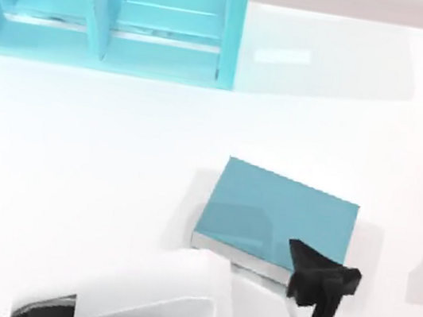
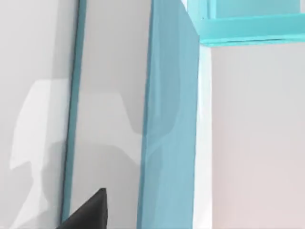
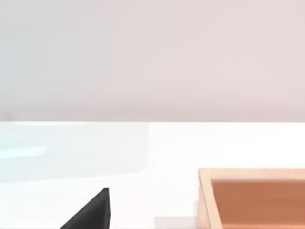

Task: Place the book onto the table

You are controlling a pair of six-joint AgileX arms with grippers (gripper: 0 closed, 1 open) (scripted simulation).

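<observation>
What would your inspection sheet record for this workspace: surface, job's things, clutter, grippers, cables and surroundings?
Surface: table, glossy white.
Job's things: book lying flat, teal cover up, right of centre.
Clutter: wooden tray, seen in the right wrist view.
Grippers: left gripper at the book's near edge; right gripper idle above the table, near the wooden tray.
Cables: nothing seen.
Surroundings: turquoise shelf unit at the table's far left.

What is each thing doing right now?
book: lying flat on the table, teal cover up.
left pincer: at the book's near edge.
shelf unit: at the far left, compartments open.
wooden box: on the table.
</observation>
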